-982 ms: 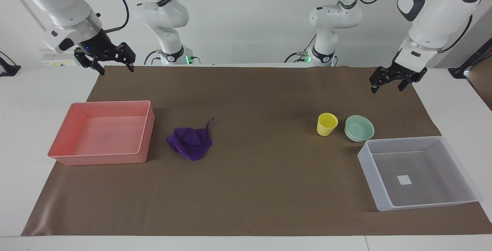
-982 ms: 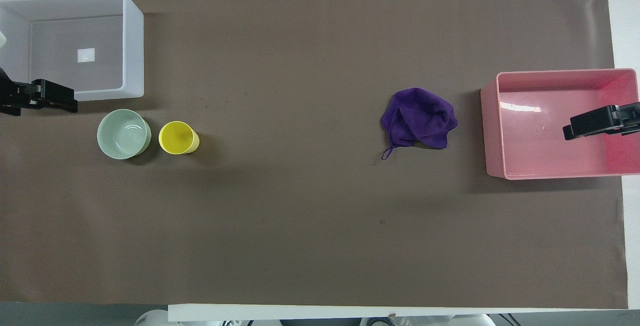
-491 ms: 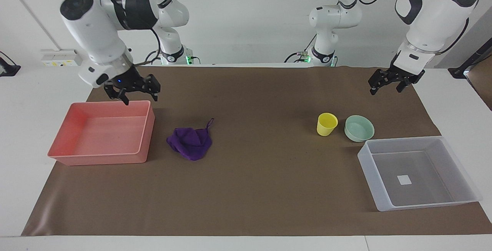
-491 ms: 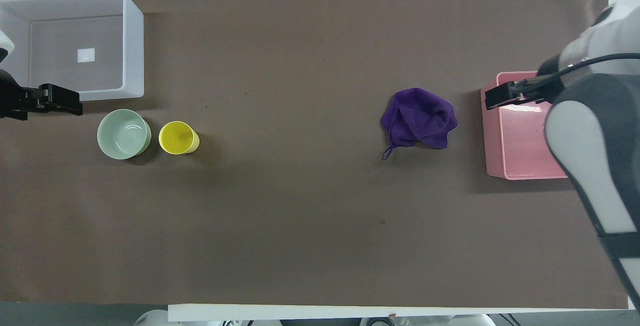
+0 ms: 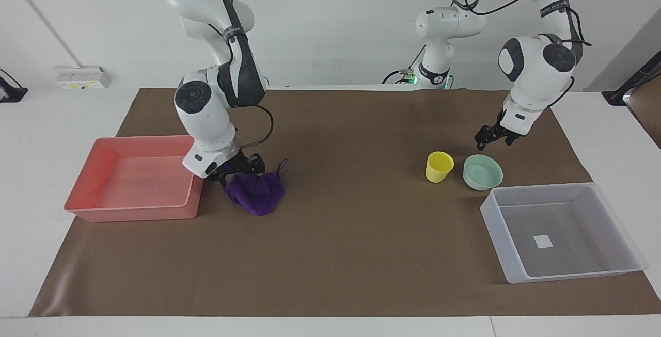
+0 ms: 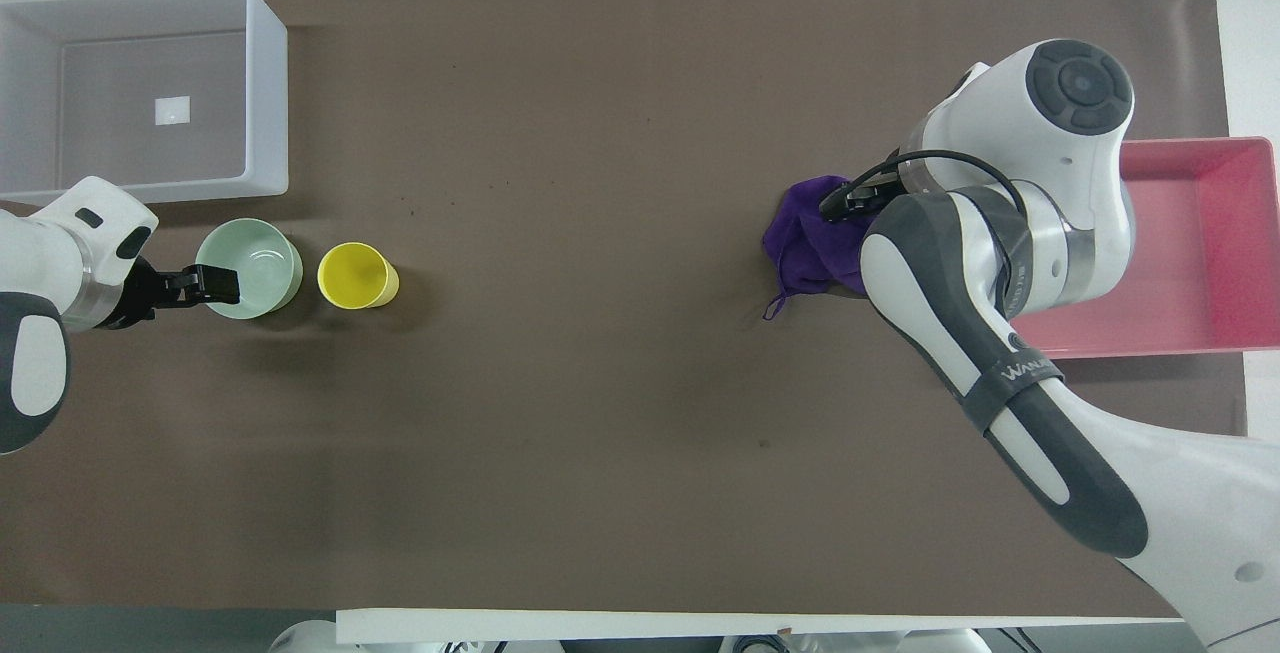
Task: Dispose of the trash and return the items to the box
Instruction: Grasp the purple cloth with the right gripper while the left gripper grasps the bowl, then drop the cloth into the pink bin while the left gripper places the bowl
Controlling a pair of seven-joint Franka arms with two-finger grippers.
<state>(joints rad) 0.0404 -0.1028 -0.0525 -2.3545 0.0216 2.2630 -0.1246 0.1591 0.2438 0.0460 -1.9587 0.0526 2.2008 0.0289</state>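
The purple cloth (image 5: 256,193) lies on the brown mat beside the pink tray (image 5: 103,172). My right gripper (image 5: 241,167) is still above the cloth, fingers open, and the arm hides part of the cloth in the overhead view (image 6: 803,245). The yellow cup (image 5: 439,166) and the mint-green bowl (image 5: 483,172) stand side by side, nearer to the robots than the translucent bin (image 5: 516,270). My left gripper (image 5: 494,139) hangs open and empty just above the bowl's rim; it also shows in the overhead view (image 6: 205,284).
The bin (image 6: 265,83) holds only a small white square (image 6: 172,110). The pink tray (image 6: 1200,233) holds nothing that shows. The right arm's forearm (image 6: 960,333) spans the mat beside the cloth.
My right gripper has swung from the pink tray's edge down toward the purple cloth. My left gripper has come down and toward the bowl. The cloth, cup and bowl have not moved.
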